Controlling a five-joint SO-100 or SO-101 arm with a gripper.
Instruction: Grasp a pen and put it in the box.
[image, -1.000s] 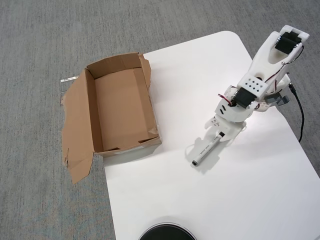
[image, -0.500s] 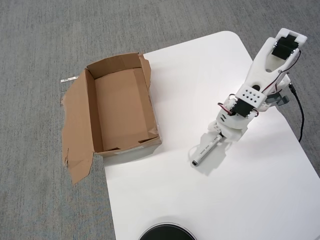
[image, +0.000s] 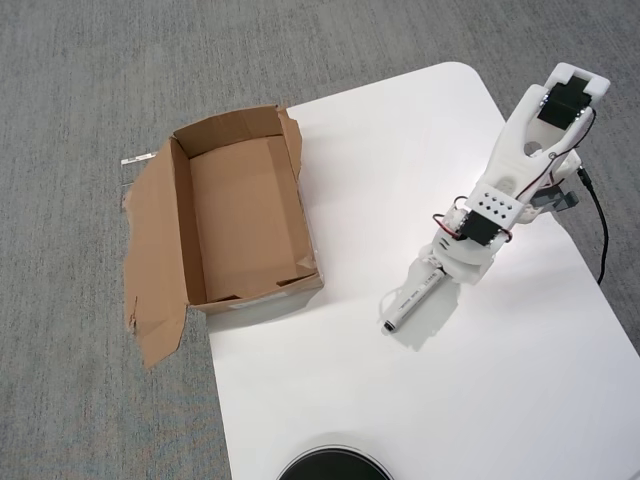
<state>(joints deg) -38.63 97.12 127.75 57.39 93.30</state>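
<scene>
Pen (image: 407, 299) lay slanted on the white bench (image: 480, 400), its upper end under the pincer (image: 432, 272), which over the last second had slid down along the barrel and settled lower onto it. Whether the jaws had clenched on it I could not tell. Off to the pincer's left in the overhead view, well apart, the box (image: 180, 222) stood empty, so the lift probably came next.
</scene>
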